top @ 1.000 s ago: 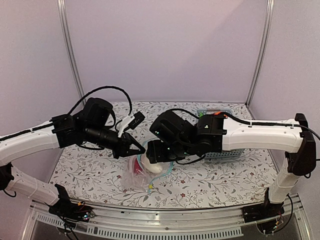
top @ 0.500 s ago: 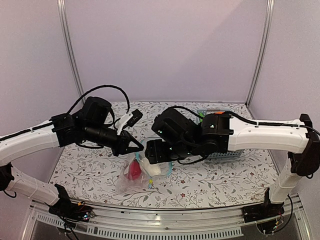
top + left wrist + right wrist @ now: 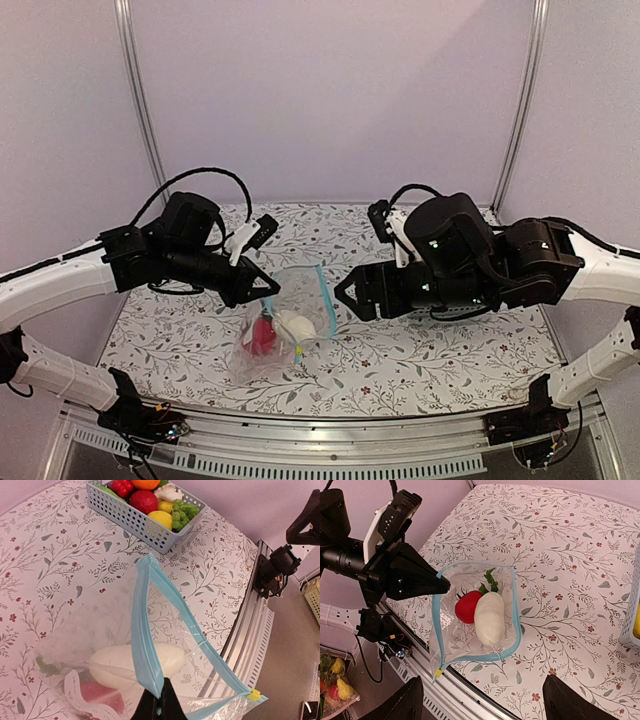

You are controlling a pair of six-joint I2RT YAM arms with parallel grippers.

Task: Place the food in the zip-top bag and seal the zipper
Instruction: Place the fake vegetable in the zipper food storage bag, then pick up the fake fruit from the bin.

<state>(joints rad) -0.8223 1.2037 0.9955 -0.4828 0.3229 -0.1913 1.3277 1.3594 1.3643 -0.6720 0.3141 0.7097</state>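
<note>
The zip-top bag [image 3: 285, 322] lies at the table's near middle with its mouth held open. A white radish [image 3: 490, 617] and a red tomato [image 3: 468, 606] lie inside it; both also show in the top view, radish [image 3: 297, 325] and tomato [image 3: 262, 335]. My left gripper [image 3: 160, 706] is shut on the light blue zipper [image 3: 145, 645] at the mouth's left edge and holds it up. My right gripper [image 3: 485, 705] is open and empty, high above the bag and to its right [image 3: 345, 293]. More food, a lemon [image 3: 159, 519] and a green bunch [image 3: 182, 512], sits in the basket.
The light blue mesh basket [image 3: 135, 522] stands at the far right of the table, mostly hidden by my right arm in the top view. A yellow slider [image 3: 438, 671] sits at the zipper's near end. The metal rail [image 3: 250, 625] runs along the table's front edge.
My right gripper has drawn back to the right and up, away from the bag's mouth. The radish stays in the bag. My left gripper still holds the zipper edge.
</note>
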